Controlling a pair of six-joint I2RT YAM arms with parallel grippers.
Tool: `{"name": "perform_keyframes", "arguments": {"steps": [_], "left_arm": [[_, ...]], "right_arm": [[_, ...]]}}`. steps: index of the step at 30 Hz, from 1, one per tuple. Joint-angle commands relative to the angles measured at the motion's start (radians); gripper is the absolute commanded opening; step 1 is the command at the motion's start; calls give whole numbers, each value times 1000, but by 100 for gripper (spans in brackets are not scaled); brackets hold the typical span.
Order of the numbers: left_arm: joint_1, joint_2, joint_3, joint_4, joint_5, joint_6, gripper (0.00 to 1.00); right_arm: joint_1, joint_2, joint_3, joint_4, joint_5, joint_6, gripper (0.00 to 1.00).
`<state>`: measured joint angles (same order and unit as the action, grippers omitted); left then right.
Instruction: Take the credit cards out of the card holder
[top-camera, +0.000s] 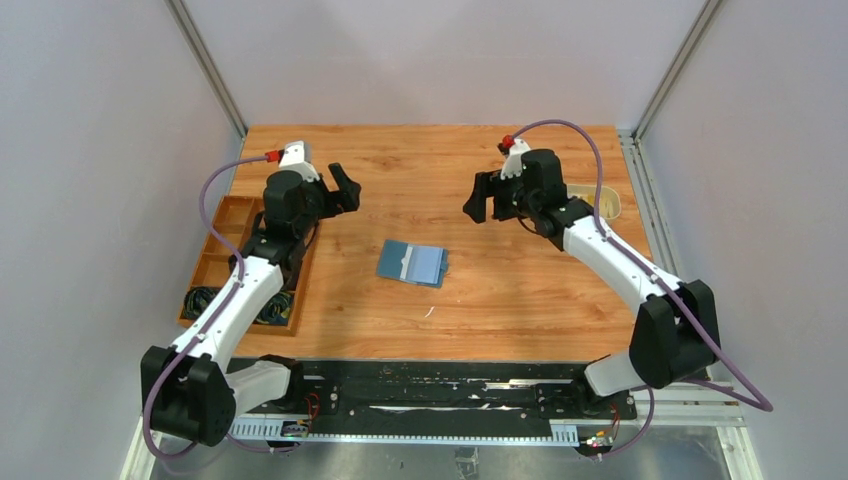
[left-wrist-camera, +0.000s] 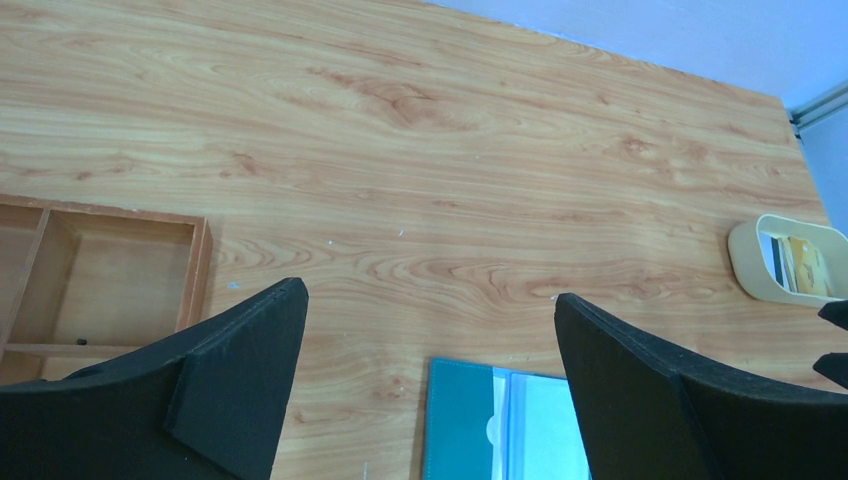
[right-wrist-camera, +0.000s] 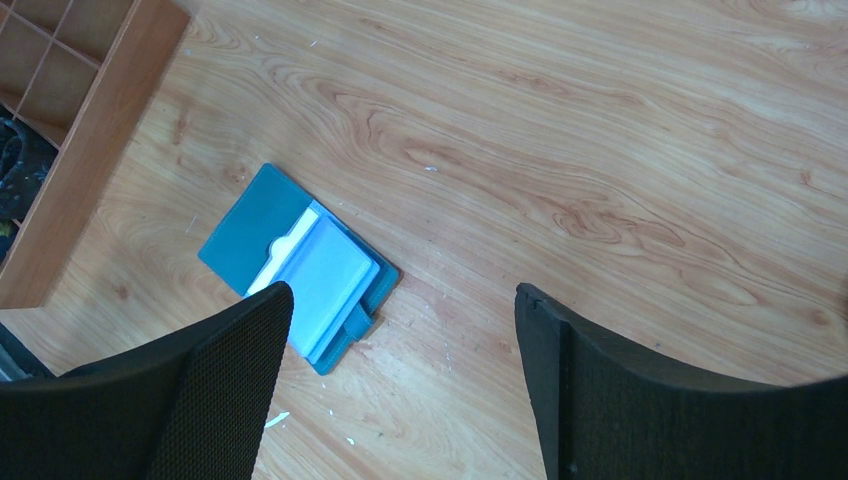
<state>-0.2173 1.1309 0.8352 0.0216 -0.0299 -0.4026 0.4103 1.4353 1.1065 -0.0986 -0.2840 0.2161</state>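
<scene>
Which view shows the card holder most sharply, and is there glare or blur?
Right wrist: card holder sharp, no glare. Top external: even soft light, it looks small but clear. Left wrist: it is cut by the lower edge, its pocket pale.

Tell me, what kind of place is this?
Most likely a robot lab workbench: a left arm and right arm are bolted at the edge of a wooden table, plain walls and metal rails box it in, and a blue card holder lies out.
</scene>
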Motion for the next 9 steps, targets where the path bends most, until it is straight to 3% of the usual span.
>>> {"name": "perform_keyframes", "arguments": {"steps": [1,9], "left_arm": [[7,-21,-18,23,-16,12,100],[7,-27,-17,21,-32,12,100]], "right_arm": [[8,-35,-28,23,-15,-9,85],[9,-45,-54,53,-35,-15,86]]}}
